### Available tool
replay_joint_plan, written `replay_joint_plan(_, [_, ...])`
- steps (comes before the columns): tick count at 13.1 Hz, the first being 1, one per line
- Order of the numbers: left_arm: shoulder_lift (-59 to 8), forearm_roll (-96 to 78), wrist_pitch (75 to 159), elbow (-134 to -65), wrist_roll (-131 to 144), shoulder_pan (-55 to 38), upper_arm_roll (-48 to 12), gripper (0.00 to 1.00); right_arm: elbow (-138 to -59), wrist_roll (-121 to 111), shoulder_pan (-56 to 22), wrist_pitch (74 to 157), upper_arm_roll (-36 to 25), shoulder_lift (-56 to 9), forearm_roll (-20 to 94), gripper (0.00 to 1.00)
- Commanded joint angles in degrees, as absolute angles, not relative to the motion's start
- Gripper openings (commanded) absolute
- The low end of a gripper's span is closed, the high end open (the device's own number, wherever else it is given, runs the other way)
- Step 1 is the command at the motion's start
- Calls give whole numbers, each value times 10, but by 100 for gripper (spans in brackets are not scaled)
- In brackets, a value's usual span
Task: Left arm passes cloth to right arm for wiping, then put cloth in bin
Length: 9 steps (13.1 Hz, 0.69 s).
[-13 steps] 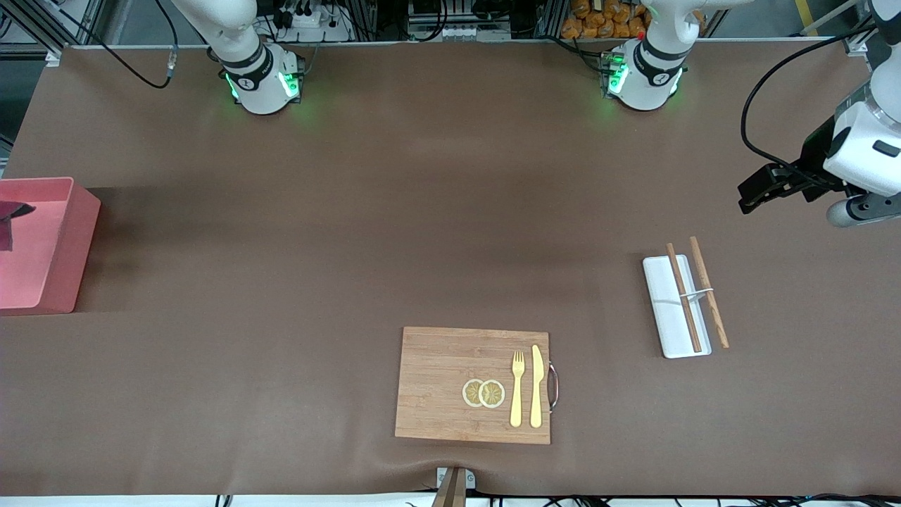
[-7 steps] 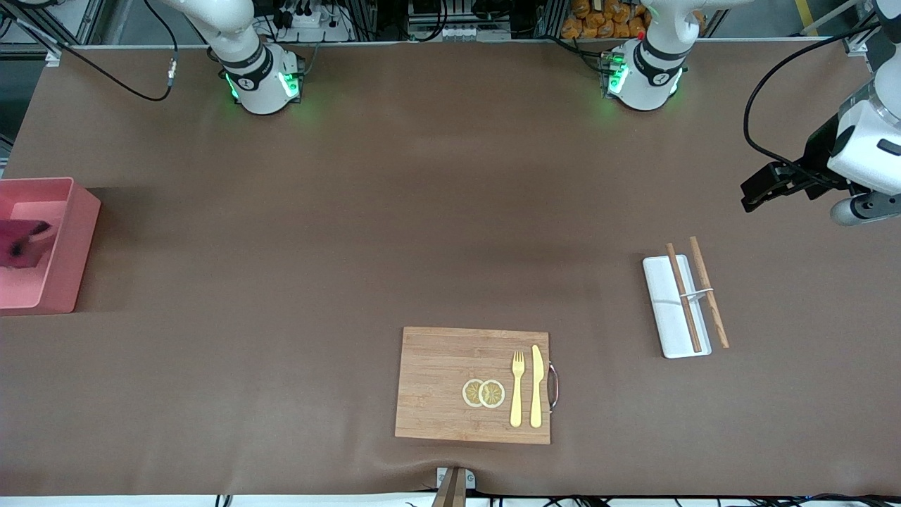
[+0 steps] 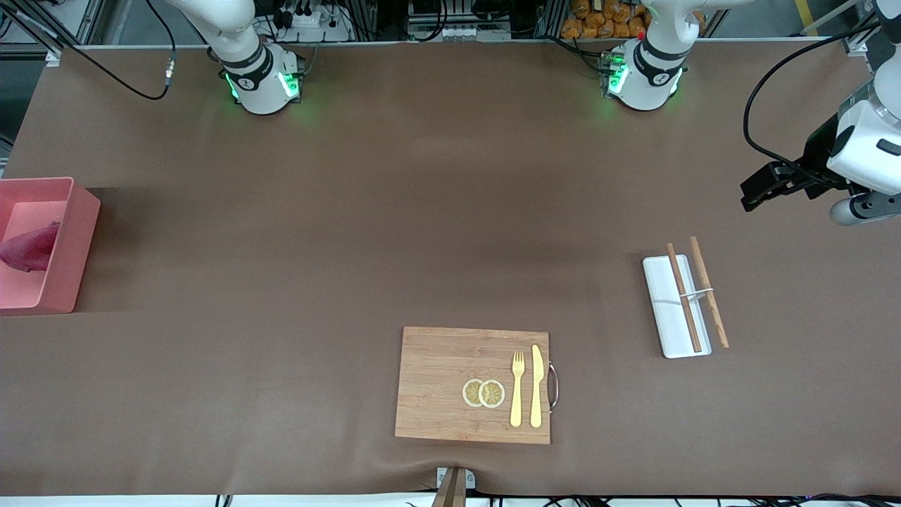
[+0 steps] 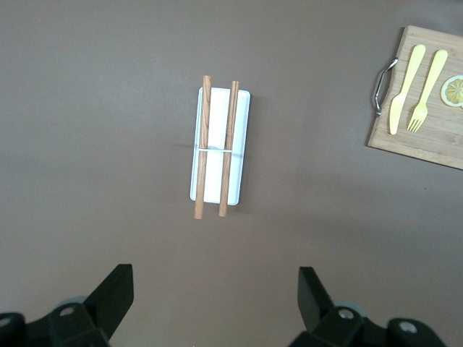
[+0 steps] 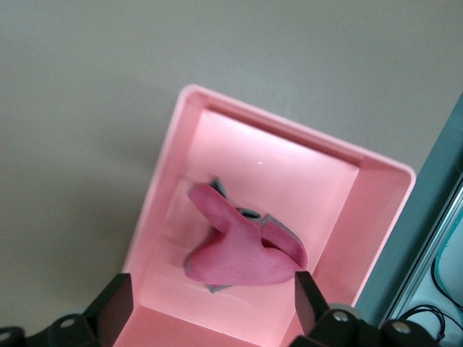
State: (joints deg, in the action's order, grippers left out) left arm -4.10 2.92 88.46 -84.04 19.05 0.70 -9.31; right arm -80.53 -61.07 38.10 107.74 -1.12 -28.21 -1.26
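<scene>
The magenta cloth lies crumpled inside the salmon-pink bin at the right arm's end of the table. In the right wrist view the cloth rests on the floor of the bin, and my right gripper hangs open and empty above it; this gripper is outside the front view. My left gripper waits open and empty in the air over the left arm's end of the table; its own view shows the open gripper over the white tray with two chopsticks.
A white tray with two wooden chopsticks lies below the left gripper. A wooden cutting board with lemon slices, a yellow fork and a knife sits near the table's front edge.
The cloth left the right gripper and dropped into the bin, where it now lies. The right gripper stayed outside the front view. The left arm barely moved.
</scene>
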Motion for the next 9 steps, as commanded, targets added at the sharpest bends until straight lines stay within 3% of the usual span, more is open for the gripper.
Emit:
replay_joint_plan(1, [-30, 21, 877, -844, 192, 10, -94, 100, -818, -551, 336, 1044, -13, -240, -24, 100])
replay_joint_plan(5, [-32, 22, 877, -845, 192, 10, -94, 100, -791, -503, 273, 1023, -12, -221, -35, 100])
replay_joint_plan(9, [-31, 21, 877, -844, 192, 10, -92, 100, -724, -410, 185, 892, -12, -220, -36, 100])
